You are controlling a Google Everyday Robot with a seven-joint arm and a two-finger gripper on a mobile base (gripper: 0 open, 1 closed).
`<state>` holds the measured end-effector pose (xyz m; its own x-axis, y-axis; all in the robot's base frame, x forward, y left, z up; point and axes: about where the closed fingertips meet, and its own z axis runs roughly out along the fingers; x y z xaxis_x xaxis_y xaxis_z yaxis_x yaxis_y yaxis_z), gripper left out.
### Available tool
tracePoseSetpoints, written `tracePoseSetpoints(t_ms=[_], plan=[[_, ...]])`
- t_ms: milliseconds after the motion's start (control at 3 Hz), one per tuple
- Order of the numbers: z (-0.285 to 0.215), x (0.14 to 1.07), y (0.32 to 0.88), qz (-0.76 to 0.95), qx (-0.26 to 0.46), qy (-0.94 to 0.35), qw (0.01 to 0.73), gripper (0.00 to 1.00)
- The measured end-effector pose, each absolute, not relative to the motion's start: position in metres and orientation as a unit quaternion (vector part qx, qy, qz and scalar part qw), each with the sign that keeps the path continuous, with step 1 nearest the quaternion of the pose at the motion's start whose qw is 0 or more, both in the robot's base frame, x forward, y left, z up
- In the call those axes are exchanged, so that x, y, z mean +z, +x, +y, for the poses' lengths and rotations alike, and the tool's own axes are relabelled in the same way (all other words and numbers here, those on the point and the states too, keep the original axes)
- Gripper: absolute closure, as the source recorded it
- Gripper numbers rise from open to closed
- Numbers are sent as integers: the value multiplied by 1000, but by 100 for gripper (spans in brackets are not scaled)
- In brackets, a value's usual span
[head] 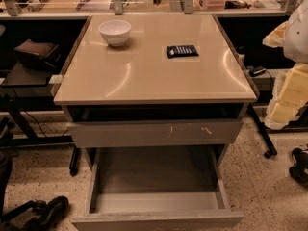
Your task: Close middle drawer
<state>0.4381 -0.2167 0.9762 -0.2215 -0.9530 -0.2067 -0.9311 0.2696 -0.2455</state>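
The middle drawer (156, 177) is pulled far out of the cabinet towards me. Its bare grey box is empty, and its plain flat front (159, 220) lies at the bottom edge of the view. Above it, a taller grey drawer front with pale scratch marks (156, 133) stands slightly out under the countertop. My gripper (36, 211) is a pale shape at the right edge. It is to the right of the open drawer's front corner and apart from it.
The beige countertop (154, 76) holds a white bowl (114, 32) and a small black packet (182, 51). A dark side table with a bag (36, 52) stands on the left. A dark wheeled object (299, 165) is on the right.
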Motion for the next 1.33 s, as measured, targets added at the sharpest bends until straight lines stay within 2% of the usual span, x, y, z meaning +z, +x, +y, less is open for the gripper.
tracePoseSetpoints(t_ms=[667, 1333], plan=[[-218, 962, 434, 784, -27, -597, 169, 0], [-223, 844, 406, 809, 21, -557, 187, 0]])
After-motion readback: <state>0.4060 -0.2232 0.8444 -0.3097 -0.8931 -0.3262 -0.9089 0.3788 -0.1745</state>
